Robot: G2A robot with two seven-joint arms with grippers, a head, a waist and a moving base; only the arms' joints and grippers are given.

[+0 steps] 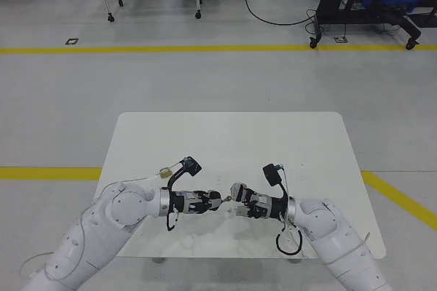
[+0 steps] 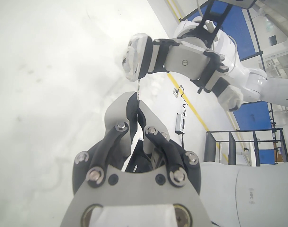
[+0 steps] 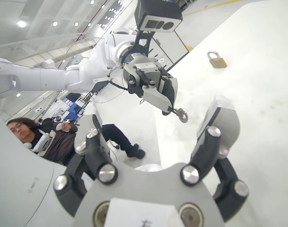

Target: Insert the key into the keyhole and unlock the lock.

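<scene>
A small silver key (image 3: 181,115) sticks out of my left gripper (image 3: 168,109), which is shut on its blade, the round bow pointing outward. In the left wrist view the key (image 2: 138,88) stands edge-on above the shut left gripper (image 2: 137,100). My right gripper (image 3: 158,113) is open and faces the key's bow from a short gap; its padded fingers (image 2: 134,57) hang just beyond the key. Both grippers (image 1: 217,198) (image 1: 235,193) meet above the table's front middle. The brass padlock (image 3: 217,60) lies flat on the table by the left arm's camera (image 1: 164,173).
The white table (image 1: 277,138) has rounded corners, and its front edge lies just below the two wrists. Bare tabletop stretches behind and to the right of the grippers. Grey floor with yellow lines surrounds the table.
</scene>
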